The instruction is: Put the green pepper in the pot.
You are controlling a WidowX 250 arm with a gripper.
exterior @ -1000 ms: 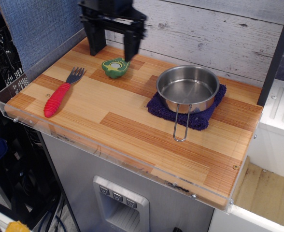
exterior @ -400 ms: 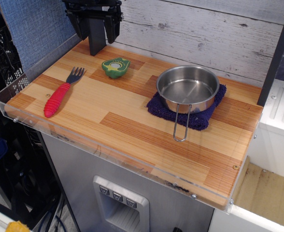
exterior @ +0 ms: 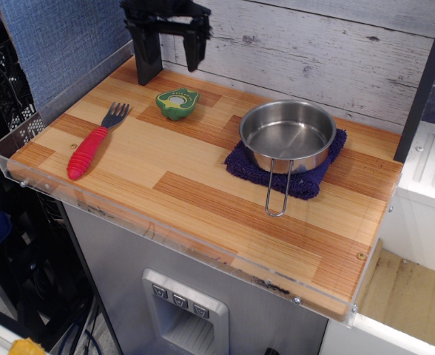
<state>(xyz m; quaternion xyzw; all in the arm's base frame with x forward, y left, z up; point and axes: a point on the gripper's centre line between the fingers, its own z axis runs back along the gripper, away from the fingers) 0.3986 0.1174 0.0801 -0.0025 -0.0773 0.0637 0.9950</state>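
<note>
above back of table (exterior: 203, 185): hand (exterior: 172, 63) spread wide, empty, clear of green pepper (exterior: 177, 103).

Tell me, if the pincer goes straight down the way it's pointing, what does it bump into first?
Probably the bare wooden table. The open pincer points down at the back edge, and the green pepper seems to sit slightly nearer the camera than that line, though depth is hard to judge from one view.

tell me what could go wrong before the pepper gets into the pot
The open gripper hangs above and behind the green pepper, so a descent might land off-centre and nudge the glossy piece away. The pot sits on a soft purple cloth, so bumping its rim could shift it.
</note>
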